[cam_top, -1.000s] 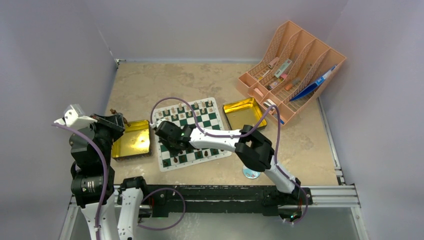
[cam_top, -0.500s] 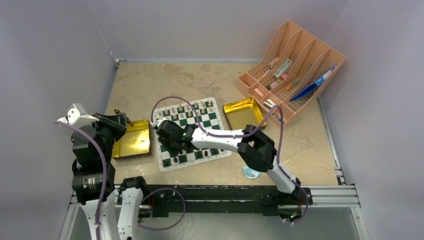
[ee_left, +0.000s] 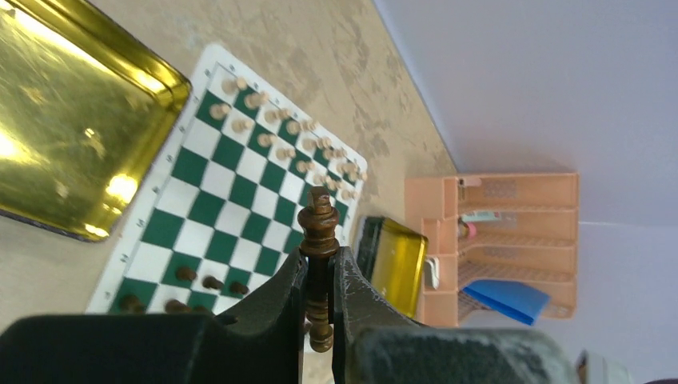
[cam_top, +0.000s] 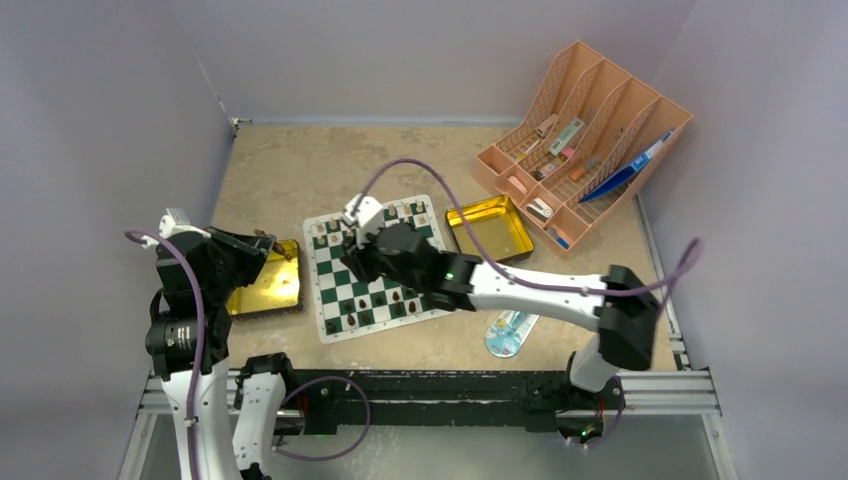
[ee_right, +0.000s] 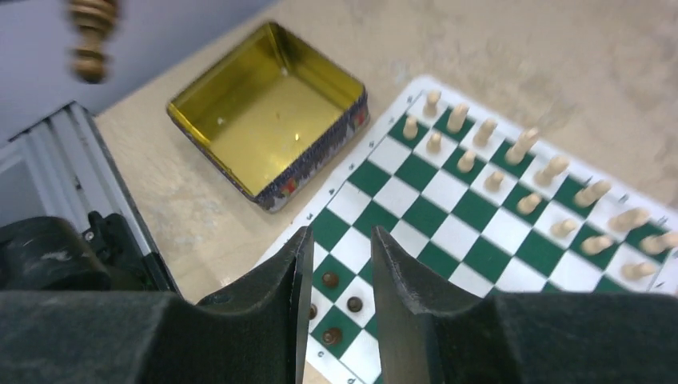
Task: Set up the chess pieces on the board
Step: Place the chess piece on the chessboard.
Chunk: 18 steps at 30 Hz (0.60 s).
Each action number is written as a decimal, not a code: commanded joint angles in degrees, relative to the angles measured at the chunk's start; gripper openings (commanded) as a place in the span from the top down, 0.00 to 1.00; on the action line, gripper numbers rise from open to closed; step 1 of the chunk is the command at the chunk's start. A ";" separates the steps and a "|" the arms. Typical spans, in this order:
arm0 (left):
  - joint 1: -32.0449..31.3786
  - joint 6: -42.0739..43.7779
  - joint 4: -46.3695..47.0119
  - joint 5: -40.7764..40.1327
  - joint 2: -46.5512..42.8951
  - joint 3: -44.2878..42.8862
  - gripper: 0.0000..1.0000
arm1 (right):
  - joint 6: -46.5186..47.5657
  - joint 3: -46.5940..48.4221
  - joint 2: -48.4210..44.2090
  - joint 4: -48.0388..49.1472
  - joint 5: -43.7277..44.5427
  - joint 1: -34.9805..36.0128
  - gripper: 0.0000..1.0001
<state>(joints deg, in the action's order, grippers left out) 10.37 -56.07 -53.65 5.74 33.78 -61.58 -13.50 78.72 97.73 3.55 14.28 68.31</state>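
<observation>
The green and white board (cam_top: 368,283) lies mid-table. Tan pieces (cam_top: 395,212) fill its far rows, and a few dark brown pieces (cam_top: 404,297) stand on its near rows. My left gripper (cam_top: 268,242) hovers over the left gold tin and is shut on a tall dark brown piece (ee_left: 318,237), which stands up between the fingers. My right gripper (cam_top: 352,252) hangs open and empty above the board's left side. In the right wrist view its open fingers (ee_right: 400,276) frame four dark pieces (ee_right: 354,304) near the board's corner. The tan rows (ee_right: 520,172) show at the upper right.
A gold tin (cam_top: 262,283) sits left of the board and another (cam_top: 488,226) right of it. An orange rack (cam_top: 585,135) with pens stands at the back right. A pale blue item (cam_top: 510,332) lies near the front edge. Walls enclose the table.
My right gripper rose off the board's near left and moved toward the far side, its elbow swinging right. My left gripper carried the dark piece rightward over the left tin.
</observation>
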 commanded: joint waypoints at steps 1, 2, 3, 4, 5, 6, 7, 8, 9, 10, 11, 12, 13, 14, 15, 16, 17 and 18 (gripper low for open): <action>-0.14 -6.37 0.21 9.64 0.68 1.08 1.00 | 17.16 -16.34 -14.03 33.41 -6.13 0.37 0.64; -0.21 -7.05 0.35 11.20 0.86 1.70 1.00 | 20.60 -20.40 -16.21 38.62 -7.56 0.59 0.62; -0.16 -7.78 0.38 12.49 1.13 2.21 1.00 | 23.04 -23.47 -17.90 42.86 -8.54 0.67 0.61; -0.18 -8.34 0.37 13.59 1.34 2.71 1.00 | 25.50 -25.41 -18.98 45.00 -9.50 0.73 0.59; -0.15 -8.90 0.65 14.72 1.45 3.15 1.00 | 28.36 -26.35 -19.78 45.68 -11.08 0.73 0.58; -0.16 -9.41 0.89 15.89 1.46 3.55 1.00 | 31.86 -27.09 -20.42 46.14 -13.11 0.87 0.56; -0.17 -10.04 1.13 17.20 1.44 3.98 1.00 | 35.09 -28.23 -21.00 47.39 -14.05 1.11 0.54; -0.18 -10.69 1.29 18.61 1.45 4.27 1.00 | 38.02 -29.64 -21.60 49.43 -15.13 1.45 0.53; -0.18 -11.46 1.50 19.78 1.35 4.62 1.00 | 40.87 -31.53 -22.10 51.60 -15.67 1.79 0.52; -0.18 -12.10 1.85 21.18 1.37 4.89 1.00 | 43.11 -32.64 -22.41 53.68 -16.14 2.16 0.51; -0.16 -12.81 2.13 22.51 1.33 5.34 1.00 | 45.49 -33.14 -22.56 54.64 -16.76 2.39 0.50; -0.17 -13.36 2.32 23.62 1.37 5.83 1.00 | 47.54 -33.26 -22.47 55.02 -17.27 2.69 0.50; -0.18 -13.80 2.40 24.70 1.50 6.12 1.00 | 49.74 -33.30 -22.23 55.06 -17.76 3.04 0.50; -0.18 -14.28 2.30 25.43 1.61 6.31 1.00 | 52.52 -33.50 -21.99 55.18 -17.97 3.62 0.50; -0.14 -14.71 2.13 26.02 1.70 6.49 1.00 | 55.12 -33.99 -21.71 55.96 -17.99 4.23 0.50; -0.16 -15.10 2.00 26.52 1.74 6.67 1.00 | 57.79 -34.51 -21.40 57.06 -17.86 4.96 0.50; -0.21 -15.38 1.91 26.86 1.74 6.92 1.00 | 59.99 -34.93 -21.05 58.18 -17.70 5.58 0.50; -0.16 -15.68 1.82 27.28 1.80 7.16 1.00 | 61.69 -34.98 -20.63 59.12 -17.37 6.13 0.50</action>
<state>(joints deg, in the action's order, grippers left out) 10.37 -68.31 -53.78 28.03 35.42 -55.02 34.57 44.40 76.75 52.93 -1.48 72.29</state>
